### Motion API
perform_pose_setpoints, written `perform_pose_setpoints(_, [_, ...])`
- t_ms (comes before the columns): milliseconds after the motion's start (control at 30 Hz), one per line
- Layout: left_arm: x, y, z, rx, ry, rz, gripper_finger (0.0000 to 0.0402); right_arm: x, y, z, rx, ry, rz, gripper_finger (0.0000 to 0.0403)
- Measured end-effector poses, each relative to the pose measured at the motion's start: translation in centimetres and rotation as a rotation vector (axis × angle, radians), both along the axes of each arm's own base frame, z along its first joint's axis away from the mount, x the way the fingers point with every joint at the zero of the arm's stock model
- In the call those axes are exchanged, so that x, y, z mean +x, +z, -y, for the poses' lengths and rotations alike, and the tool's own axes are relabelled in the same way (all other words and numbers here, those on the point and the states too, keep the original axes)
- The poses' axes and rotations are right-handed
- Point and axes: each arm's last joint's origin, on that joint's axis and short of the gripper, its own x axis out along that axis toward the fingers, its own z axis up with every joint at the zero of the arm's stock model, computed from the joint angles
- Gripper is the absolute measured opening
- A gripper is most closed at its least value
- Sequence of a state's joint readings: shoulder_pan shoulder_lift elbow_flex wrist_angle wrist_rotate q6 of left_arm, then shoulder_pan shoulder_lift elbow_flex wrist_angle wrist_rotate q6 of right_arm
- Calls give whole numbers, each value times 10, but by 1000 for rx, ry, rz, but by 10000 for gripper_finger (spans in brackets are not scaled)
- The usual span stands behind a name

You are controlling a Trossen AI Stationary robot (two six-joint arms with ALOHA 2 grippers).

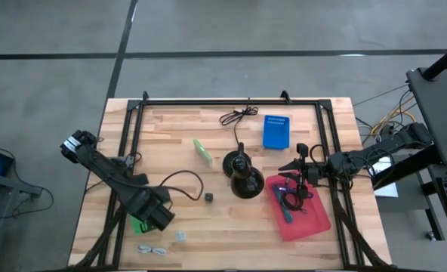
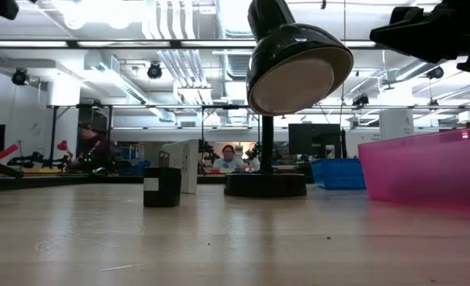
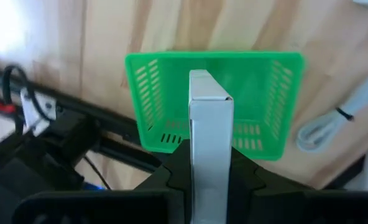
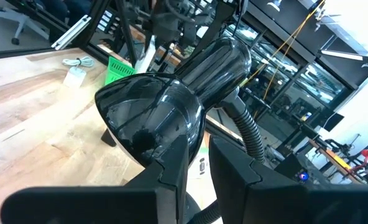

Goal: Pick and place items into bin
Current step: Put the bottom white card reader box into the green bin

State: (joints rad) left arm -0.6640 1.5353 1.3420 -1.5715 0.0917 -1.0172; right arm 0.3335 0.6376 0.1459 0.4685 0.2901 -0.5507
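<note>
Wooden counter (image 1: 178,151) carries scattered items, a lamp (image 1: 242,177) at mid-table and a pink bin (image 1: 303,215) on the right. Left tool (image 1: 157,215) hovers over a green basket (image 3: 212,99), its fingers clamped on a white box (image 3: 209,134). If it lets go off-centre, the box may catch the basket rim and tip out. Right tool (image 1: 303,172) hangs above the bin's edge, fingers parted and empty, right beside the lamp, which it could knock. A black cube (image 1: 208,197) lies between the arms.
</note>
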Motion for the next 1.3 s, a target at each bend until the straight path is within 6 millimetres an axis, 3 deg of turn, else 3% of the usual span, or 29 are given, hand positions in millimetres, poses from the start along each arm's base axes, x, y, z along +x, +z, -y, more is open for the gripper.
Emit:
perform_pose_setpoints(333, [-6, -21, -6, 87, 17, -51, 33, 0, 0, 0, 0, 0, 0, 54])
perform_pose_setpoints(567, [-7, -26, -8, 111, 13, -59, 33, 0, 0, 0, 0, 0, 0, 54])
perform_pose_setpoints(833, [-8, -29, -9, 143, 32, -51, 70, 0, 0, 0, 0, 0, 0, 54])
perform_pose_setpoints(1300, [-6, -33, -8, 118, 39, -26, 76, 0, 0, 0, -2, -1, 0, 54])
